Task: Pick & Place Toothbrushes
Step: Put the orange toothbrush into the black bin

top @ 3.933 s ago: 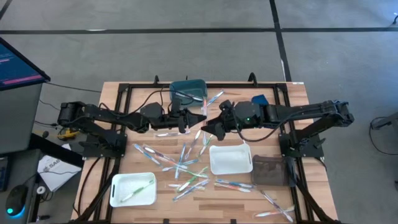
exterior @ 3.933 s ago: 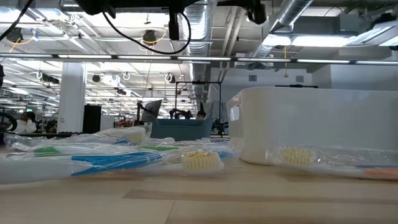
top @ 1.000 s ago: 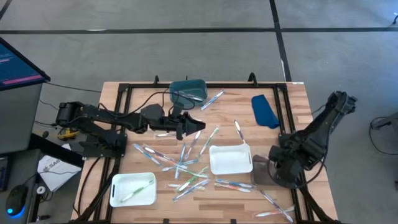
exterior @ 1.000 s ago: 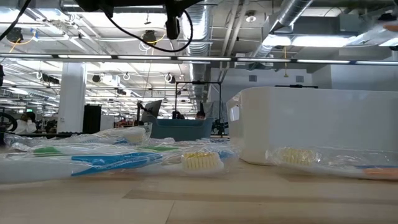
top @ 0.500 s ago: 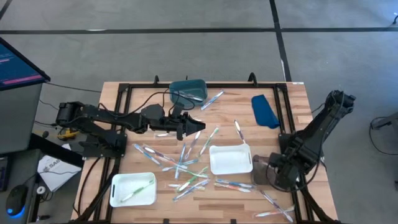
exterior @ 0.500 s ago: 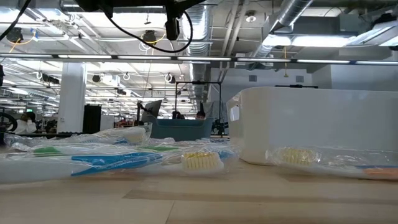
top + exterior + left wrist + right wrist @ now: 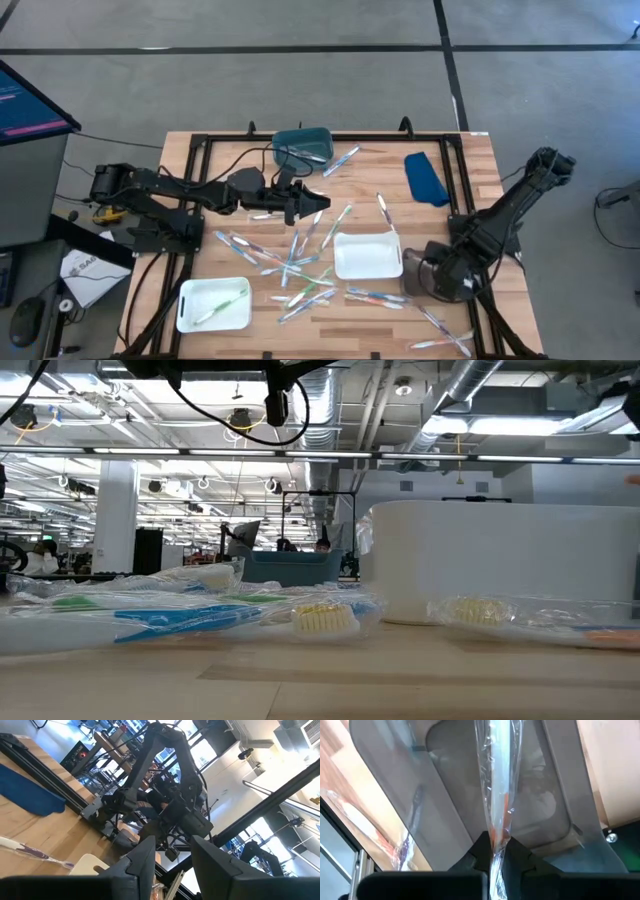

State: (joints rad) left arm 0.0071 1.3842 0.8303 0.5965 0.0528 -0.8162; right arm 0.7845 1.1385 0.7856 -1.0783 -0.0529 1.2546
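Several wrapped toothbrushes [image 7: 300,265] lie scattered on the wooden table, and they also show close up in the low view [image 7: 200,618]. My right gripper [image 7: 437,280] points down over the dark see-through tray [image 7: 415,265] at the near right. It is shut on one clear-wrapped toothbrush [image 7: 499,775] with an orange handle, which hangs over that tray [image 7: 445,805]. My left gripper [image 7: 318,202] waits level above the table's middle. Its fingers [image 7: 142,862] stand apart with nothing between them. My right gripper pinches the toothbrush's wrapper at one end [image 7: 495,837] between its two fingers. The fingers come from above and point down, crosswise to the toothbrush. It sticks out sideways from them over the dark tray's inside; whether its far end touches the tray I cannot tell.
A white tray [image 7: 368,256] stands just left of the dark one. Another white tray [image 7: 213,304] at the near left holds a green toothbrush. A teal tray [image 7: 302,145] sits at the far edge and a blue cloth [image 7: 425,178] at the far right.
My right gripper has sunk toward the dark tray with the toothbrush and moved far toward the table's right. The white tray beside it now stands slightly farther toward the table's left.
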